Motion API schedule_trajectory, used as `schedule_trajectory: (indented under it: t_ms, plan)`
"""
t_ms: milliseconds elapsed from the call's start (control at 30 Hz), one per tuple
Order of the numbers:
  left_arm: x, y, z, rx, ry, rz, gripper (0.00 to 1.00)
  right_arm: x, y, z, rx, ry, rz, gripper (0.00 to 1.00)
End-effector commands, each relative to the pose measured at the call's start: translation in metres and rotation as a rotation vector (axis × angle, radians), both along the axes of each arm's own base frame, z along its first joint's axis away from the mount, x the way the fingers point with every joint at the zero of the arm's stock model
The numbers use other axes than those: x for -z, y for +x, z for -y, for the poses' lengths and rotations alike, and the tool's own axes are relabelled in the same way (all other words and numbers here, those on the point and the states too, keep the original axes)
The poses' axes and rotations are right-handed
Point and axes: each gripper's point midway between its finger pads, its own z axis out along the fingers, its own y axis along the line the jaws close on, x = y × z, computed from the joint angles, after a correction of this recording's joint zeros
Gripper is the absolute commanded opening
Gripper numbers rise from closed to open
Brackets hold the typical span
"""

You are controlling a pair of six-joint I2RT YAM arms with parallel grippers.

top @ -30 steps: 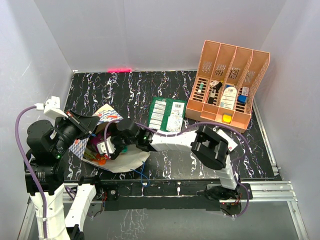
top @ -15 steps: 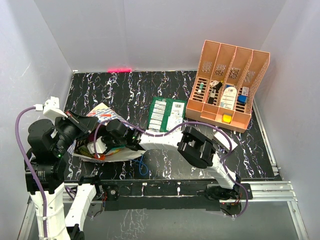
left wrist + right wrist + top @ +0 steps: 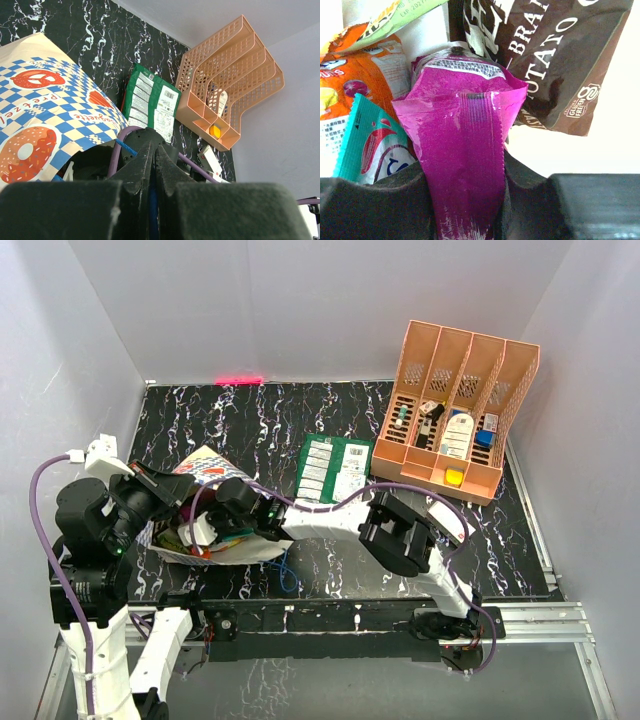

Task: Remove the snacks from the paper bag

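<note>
The paper bag [image 3: 205, 472] lies on its side at the table's left, checked face [image 3: 45, 115] up, mouth to the right. My left gripper [image 3: 154, 147] is shut on its blue cord handle [image 3: 129, 148] and holds the mouth up. My right gripper [image 3: 205, 530] reaches into the mouth. Inside, it [image 3: 465, 200] is shut on a purple packet [image 3: 462, 135]. Round it lie other snacks: a dark brown chip bag [image 3: 545, 60], an orange wrapper [image 3: 355, 75], a teal wrapper [image 3: 367, 145]. A green packet [image 3: 335, 468] lies flat on the table outside the bag.
A salmon-orange slotted rack [image 3: 455, 410] with small bottles and a yellow block stands at the back right. A small white-and-red flat box [image 3: 452, 522] lies below it, by the right arm's elbow. Grey walls close in on three sides.
My right gripper has pushed left, deeper into the bag, and its jaws have closed on the purple packet. The bag's lower flap has flattened. The left gripper keeps its hold.
</note>
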Motion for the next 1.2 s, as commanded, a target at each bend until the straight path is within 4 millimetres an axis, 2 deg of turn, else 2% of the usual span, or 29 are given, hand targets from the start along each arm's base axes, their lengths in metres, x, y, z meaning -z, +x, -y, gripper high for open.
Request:
schedule_trajectory:
  t_ms: [0,300,367,567,633,767,900,1000,1167]
  plan:
    - [-0.018,-0.004,0.003,0.013,-0.007,0.05,0.0,-0.094,0.0,0.004,0.005,0.199,0.036,0.18]
    - [-0.012,-0.007,-0.002,-0.015,0.005,0.037,0.0,-0.145,-0.007,0.032,0.004,0.332,-0.026,0.15]
    - [-0.014,-0.006,-0.004,-0.021,0.013,0.041,0.0,-0.157,-0.012,0.038,-0.001,0.351,-0.03,0.1]
    - [-0.019,-0.005,-0.008,-0.047,0.015,0.039,0.0,-0.182,-0.035,0.064,-0.042,0.387,-0.075,0.07]
    - [-0.016,-0.005,-0.009,-0.055,0.013,0.033,0.0,-0.195,-0.043,0.076,-0.05,0.415,-0.084,0.07]
    - [-0.01,-0.005,-0.011,-0.068,0.016,0.026,0.0,-0.207,-0.053,0.097,-0.037,0.455,-0.12,0.07]
    - [-0.008,-0.005,-0.013,-0.078,0.02,0.021,0.0,-0.239,-0.065,0.124,-0.02,0.527,-0.165,0.07]
    - [-0.009,-0.005,-0.014,-0.085,0.024,0.021,0.0,-0.254,-0.077,0.144,-0.023,0.562,-0.201,0.07]
    - [-0.003,-0.004,-0.016,-0.096,0.03,0.007,0.0,-0.255,-0.102,0.179,-0.04,0.586,-0.293,0.07]
